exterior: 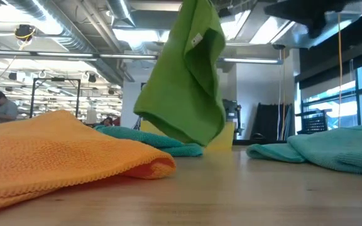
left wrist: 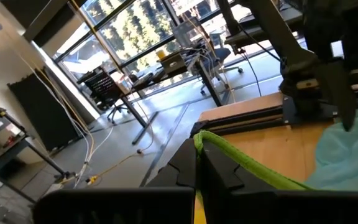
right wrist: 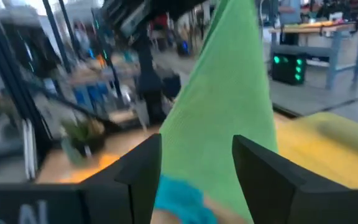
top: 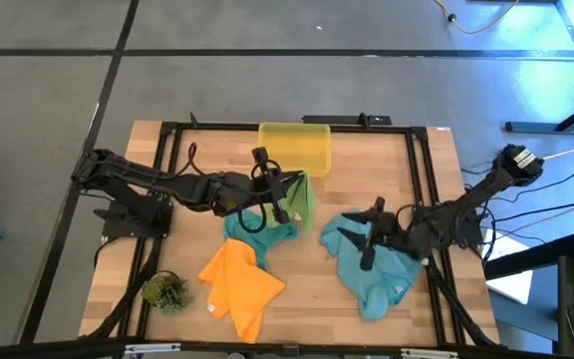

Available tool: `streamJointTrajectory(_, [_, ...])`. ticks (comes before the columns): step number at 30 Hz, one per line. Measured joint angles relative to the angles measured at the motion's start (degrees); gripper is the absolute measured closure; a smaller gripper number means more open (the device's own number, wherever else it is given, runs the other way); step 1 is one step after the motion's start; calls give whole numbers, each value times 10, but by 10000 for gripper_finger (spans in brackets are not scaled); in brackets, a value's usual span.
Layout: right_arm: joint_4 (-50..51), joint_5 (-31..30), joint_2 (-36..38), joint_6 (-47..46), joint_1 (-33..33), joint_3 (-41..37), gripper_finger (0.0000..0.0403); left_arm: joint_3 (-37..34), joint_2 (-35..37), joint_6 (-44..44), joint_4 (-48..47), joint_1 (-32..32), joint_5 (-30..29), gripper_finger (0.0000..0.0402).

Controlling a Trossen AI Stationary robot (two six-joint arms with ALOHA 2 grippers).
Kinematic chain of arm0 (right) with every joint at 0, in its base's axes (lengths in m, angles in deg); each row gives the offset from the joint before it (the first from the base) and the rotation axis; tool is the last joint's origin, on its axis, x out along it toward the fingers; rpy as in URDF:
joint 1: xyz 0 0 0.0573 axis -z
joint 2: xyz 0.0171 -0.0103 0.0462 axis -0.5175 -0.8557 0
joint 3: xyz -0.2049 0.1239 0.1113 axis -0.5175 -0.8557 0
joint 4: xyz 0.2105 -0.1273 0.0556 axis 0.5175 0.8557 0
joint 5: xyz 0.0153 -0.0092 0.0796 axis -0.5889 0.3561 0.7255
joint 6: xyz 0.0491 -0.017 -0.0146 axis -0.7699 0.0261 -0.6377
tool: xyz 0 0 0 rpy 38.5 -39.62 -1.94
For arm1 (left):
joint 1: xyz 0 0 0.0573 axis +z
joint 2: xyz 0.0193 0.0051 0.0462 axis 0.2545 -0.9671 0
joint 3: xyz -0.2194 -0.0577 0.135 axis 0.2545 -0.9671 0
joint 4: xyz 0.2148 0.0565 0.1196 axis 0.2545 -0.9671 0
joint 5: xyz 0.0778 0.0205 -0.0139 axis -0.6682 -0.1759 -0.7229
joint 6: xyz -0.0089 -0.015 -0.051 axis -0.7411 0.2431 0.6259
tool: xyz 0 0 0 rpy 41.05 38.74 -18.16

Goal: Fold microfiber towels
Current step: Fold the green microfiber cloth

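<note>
At the back edge of the wooden table, a yellow plastic bin is seen standing upright, and nothing can be made out inside it. Just in front of the bin, a green towel is held off the table by the left gripper, whose fingers are clamped shut on the towel's edge, so that the cloth hangs down in loose folds. Beneath it, one teal towel is left crumpled on the wood, and an orange towel is spread nearer the front. A second teal towel is heaped on the right side, with the right gripper held over it, fingers apart and empty. A small green plant tuft is set at the front left corner.
</note>
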Motion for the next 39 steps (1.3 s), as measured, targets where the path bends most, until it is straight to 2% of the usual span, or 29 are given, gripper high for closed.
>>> streamJointTrajectory(2, [-57, 41, 0, 11, 33, -23, 204, 0, 0, 2, -1, 4, 0, 401])
streamJointTrajectory(4, [-65, 84, 0, 10, 66, -22, 204, 0, 0, 12, -5, 7, 0, 401])
streamJointTrajectory(9, [21, 157, -18, 14, 118, 59, 204, 0, -1, 30, -29, 20, 0, 401])
streamJointTrajectory(15, [288, 151, -69, -23, 157, 208, 204, 0, -1, 38, -31, 26, 0, 401])
streamJointTrajectory(17, [343, 151, -92, -45, 170, 242, 204, 0, -1, 42, -31, 26, 0, 401])
streamJointTrajectory(22, [371, 162, -136, -58, 201, 294, 204, 0, -1, 44, -33, 25, 0, 401])
streamJointTrajectory(27, [428, 147, -155, -84, 235, 317, 204, 0, -1, 45, -43, 24, 0, 401])
streamJointTrajectory(32, [449, 197, -166, -96, 253, 317, 208, 0, -1, 46, -43, 24, 0, 401])
streamJointTrajectory(35, [480, 199, -168, -98, 254, 317, 234, 0, -1, 47, -43, 24, 0, 401])
streamJointTrajectory(39, [518, 209, -166, -96, 253, 317, 323, 0, -1, 47, -45, 24, 0, 401])
